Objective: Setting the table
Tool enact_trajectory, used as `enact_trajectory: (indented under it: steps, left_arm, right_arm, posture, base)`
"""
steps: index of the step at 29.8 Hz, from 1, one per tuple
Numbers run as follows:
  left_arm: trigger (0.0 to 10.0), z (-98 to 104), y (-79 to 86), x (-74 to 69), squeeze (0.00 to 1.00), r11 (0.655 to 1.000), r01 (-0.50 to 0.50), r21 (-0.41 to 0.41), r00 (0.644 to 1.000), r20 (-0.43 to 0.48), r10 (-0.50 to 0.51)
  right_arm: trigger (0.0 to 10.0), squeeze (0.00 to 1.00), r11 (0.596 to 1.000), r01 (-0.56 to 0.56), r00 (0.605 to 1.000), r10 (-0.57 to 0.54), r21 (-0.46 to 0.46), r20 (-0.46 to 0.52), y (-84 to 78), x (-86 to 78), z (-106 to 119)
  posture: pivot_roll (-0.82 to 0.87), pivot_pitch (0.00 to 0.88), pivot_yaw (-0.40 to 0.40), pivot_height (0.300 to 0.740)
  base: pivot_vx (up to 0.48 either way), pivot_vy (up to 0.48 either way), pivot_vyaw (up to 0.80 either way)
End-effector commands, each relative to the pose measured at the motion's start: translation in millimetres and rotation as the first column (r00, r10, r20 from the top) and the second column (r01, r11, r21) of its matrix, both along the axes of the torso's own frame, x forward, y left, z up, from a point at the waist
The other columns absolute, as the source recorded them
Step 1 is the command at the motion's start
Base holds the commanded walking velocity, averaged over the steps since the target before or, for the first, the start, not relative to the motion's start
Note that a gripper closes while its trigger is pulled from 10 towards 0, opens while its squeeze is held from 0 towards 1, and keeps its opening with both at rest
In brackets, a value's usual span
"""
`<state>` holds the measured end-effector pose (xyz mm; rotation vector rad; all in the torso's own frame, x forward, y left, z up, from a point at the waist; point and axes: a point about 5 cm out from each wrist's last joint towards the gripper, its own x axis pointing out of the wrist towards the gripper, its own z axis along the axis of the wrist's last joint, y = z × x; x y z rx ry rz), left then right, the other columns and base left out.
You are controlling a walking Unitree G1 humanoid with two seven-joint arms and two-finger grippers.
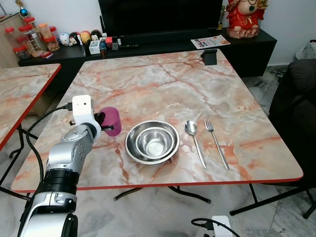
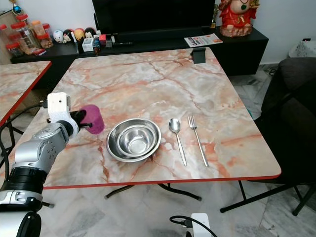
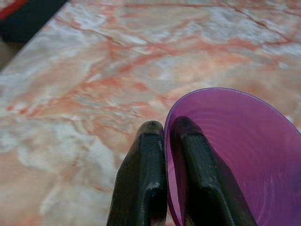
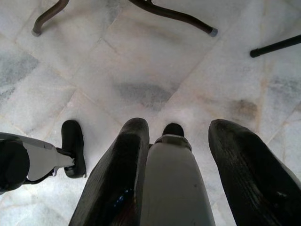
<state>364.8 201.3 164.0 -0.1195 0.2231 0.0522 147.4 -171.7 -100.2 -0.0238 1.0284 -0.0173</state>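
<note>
Silver left arm fills the near-left foreground; its left gripper (image 1: pixel 102 120) has both black fingers (image 3: pixel 143 174) pinched on the rim wall of a translucent purple plastic cup (image 1: pixel 112 121), one finger outside, one inside. Cup is tipped on its side, mouth toward the wrist, over the pink-veined marble-pattern table with red edging (image 1: pixel 163 79), just left of the bowls. Cannot tell whether it touches the tabletop or hangs just above it.

Already laid, near the front edge:
- two nested stainless steel bowls (image 1: pixel 151 141), small one inside the larger
- stainless steel spoon (image 1: pixel 194 140) just right of the bowls
- stainless steel fork (image 1: pixel 216 142) just right of the spoon, parallel to it, apart from it

Judgement: setting is mostly done. Bowls and cutlery look placed and tidy. Cup is the open item: needs righting to stand upright, setting down beside the bowls, then release. Thin-rim pinch on a light cup means it could swing or slip while rotating.

Right gripper (image 4: pixel 176 179) hangs idle below table height, fingers spread apart with nothing between them, pointing at the pale marble floor tiles (image 4: pixel 141 66). Robot's dark foot (image 4: pixel 73 146) and the table's metal legs (image 4: pixel 164 12) sit in that view.

Second matching table (image 1: pixel 22 91) stands to the left. Dark TV cabinet (image 1: pixel 163 42) with jars and figurines is behind.
</note>
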Motion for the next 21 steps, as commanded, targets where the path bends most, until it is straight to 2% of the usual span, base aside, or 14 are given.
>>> enact_trajectory:
  steps: [1, 5, 9, 18, 19, 21]
  left_arm:
    - [10.0, 10.3, 8.5, 4.6, 0.0, 0.999, -0.052, 0.018, 0.998, 0.038, 0.051]
    - [10.0, 8.5, 9.4, 6.2, 0.0, 0.998, -0.061, 0.018, 0.998, 0.03, 0.06]
    - [10.0, -6.1, 6.0, 9.5, 0.0, 0.998, -0.058, -0.009, 0.998, -0.04, 0.057]
    - [10.0, -16.5, 3.1, 12.9, 0.0, 0.997, -0.064, -0.044, 0.993, -0.099, 0.059]
    - [10.0, -17.3, 2.5, 14.0, 0.24, 0.997, -0.063, -0.047, 0.993, -0.101, 0.058]
    - [10.0, -17.8, 2.4, 14.2, 0.24, 0.997, -0.063, -0.051, 0.993, -0.104, 0.058]
  right_arm:
    - [10.0, 0.0, 1.0, 0.008, 1.0, -0.008, 0.004, 0.007, 2.2, 0.4, 0.1]
    - [10.0, 0.0, 1.0, 0.007, 1.0, -0.007, 0.005, 0.007, 2.6, 0.6, 0.1]
    - [10.0, 0.0, 1.0, 0.008, 1.0, -0.008, 0.007, 0.01, 3.8, 1.8, 0.5]
    - [10.0, 0.0, 1.0, 0.013, 1.0, -0.013, 0.005, 0.007, 2.9, -0.2, -0.1]
    - [10.0, 0.0, 1.0, 0.015, 1.0, -0.015, 0.005, 0.004, 2.7, -1.8, -0.7]
    - [10.0, 0.0, 1.0, 0.015, 1.0, -0.015, 0.005, 0.002, 2.9, -2.5, -1.0]
  posture:
    - [-0.04, 0.0, 0.106, 0.74]
    - [-0.05, 0.0, 0.108, 0.74]
    - [-0.05, 0.0, 0.111, 0.74]
    - [-0.06, 0.0, 0.116, 0.74]
    - [-0.06, 0.0, 0.119, 0.74]
    - [-0.06, 0.0, 0.12, 0.74]
  base:
    - [0.0, 0.0, 0.0]
    - [0.0, 0.0, 0.0]
    - [0.0, 0.0, 0.0]
    - [0.0, 0.0, 0.0]
    - [0.0, 0.0, 0.0]
    - [0.0, 0.0, 0.0]
